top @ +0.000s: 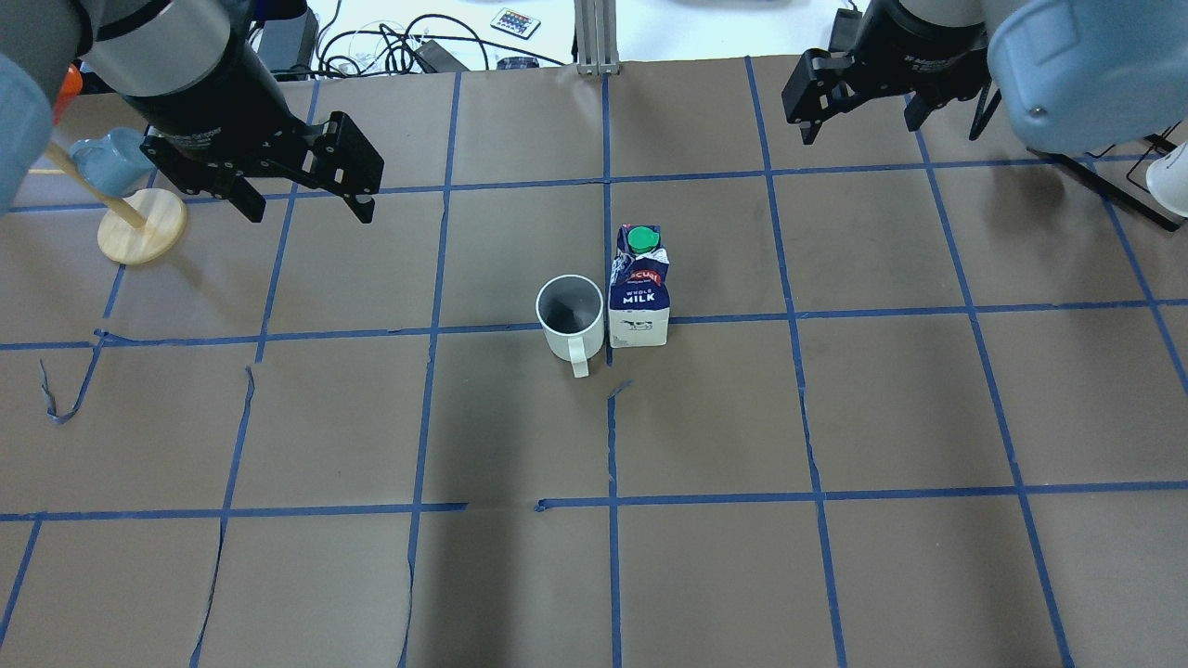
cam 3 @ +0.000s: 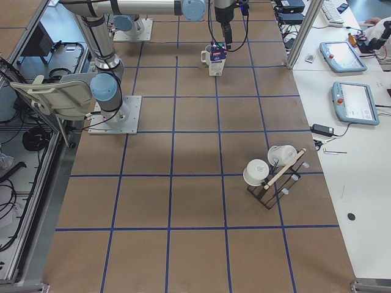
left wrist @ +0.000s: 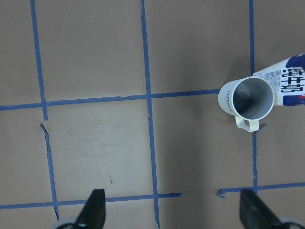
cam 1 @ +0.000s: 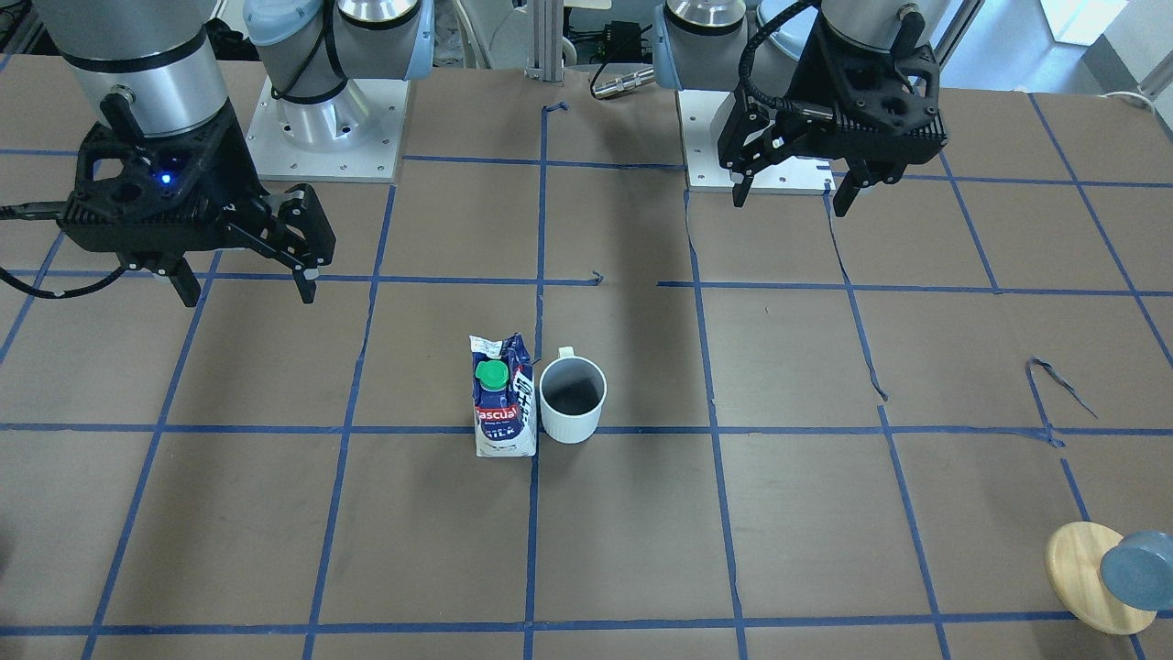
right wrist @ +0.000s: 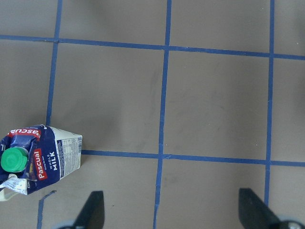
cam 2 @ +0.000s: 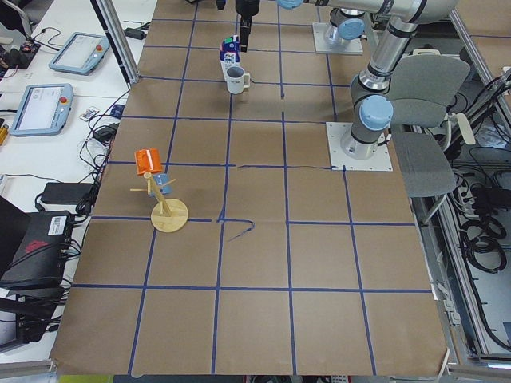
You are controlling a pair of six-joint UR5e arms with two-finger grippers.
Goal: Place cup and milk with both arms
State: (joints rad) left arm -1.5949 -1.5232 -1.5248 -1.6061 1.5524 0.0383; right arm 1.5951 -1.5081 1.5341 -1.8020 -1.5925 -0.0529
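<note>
Cup (cam 1: 573, 399) and milk (cam 1: 504, 403) upright, seemingly touching, at frame centre on table (cam 1: 825, 513); left gripper (cam 1: 791, 203) upper right, right gripper (cam 1: 247, 295) upper left, both spread wide, empty, well clear, so placement judged done.

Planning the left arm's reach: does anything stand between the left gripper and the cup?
Nothing visible does. Only bare table lies between the open left gripper and the cup; the milk carton stands on the cup's far side.
</note>
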